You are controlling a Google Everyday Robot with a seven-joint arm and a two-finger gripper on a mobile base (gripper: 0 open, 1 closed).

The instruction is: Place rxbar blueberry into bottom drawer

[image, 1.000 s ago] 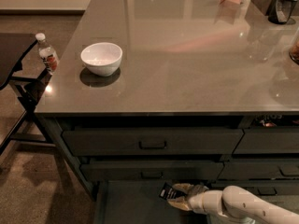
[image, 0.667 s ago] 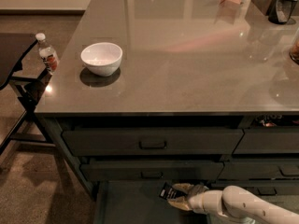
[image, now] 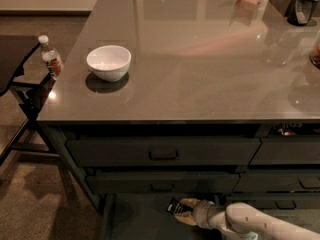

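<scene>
Camera view: gripper (image: 182, 210) grips the bar (image: 174, 206) low over the open bottom drawer (image: 135, 220); released tilted, it could snag the middle drawer (image: 160, 182) above.

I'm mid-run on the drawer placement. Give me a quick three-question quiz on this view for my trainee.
1. True or false: the rxbar blueberry is held in the gripper over the open bottom drawer.
2. What stands on the countertop nearest its left edge? A) white bowl B) red mug C) banana
3. Fill in: in the camera view, the water bottle stands to the ___ of the bowl.
Key: 1 true; 2 A; 3 left.
</scene>
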